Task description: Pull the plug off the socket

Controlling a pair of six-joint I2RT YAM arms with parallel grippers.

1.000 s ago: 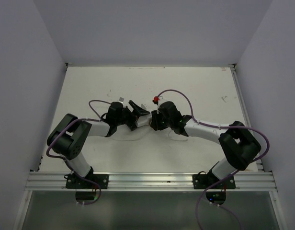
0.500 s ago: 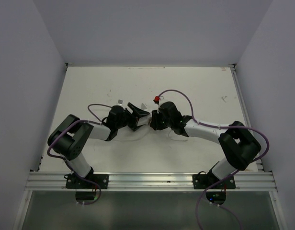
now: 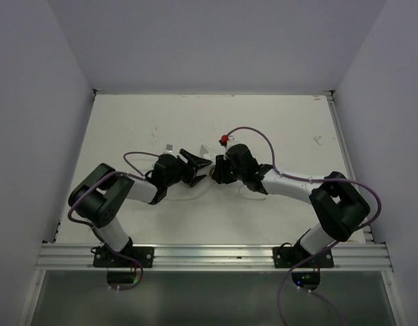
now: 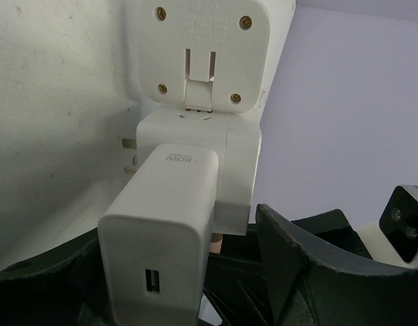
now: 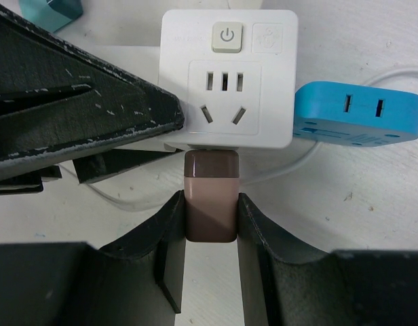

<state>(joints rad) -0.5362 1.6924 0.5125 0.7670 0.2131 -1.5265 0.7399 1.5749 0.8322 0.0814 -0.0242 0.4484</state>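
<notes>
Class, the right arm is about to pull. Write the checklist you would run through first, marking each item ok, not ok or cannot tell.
1. Right gripper closed on the brown plug: ok, both fingers touch its sides.
2. Brown plug seated in the white socket: ok, it meets the socket's lower edge, not yet pulled.
3. Left gripper bracing the socket: not ok, its jaws stand open, one finger apart from the white charger.
4. Blue plug out of the pull path: ok, it sits at the socket's side.
5. White cord free to move: cannot tell.
</notes>
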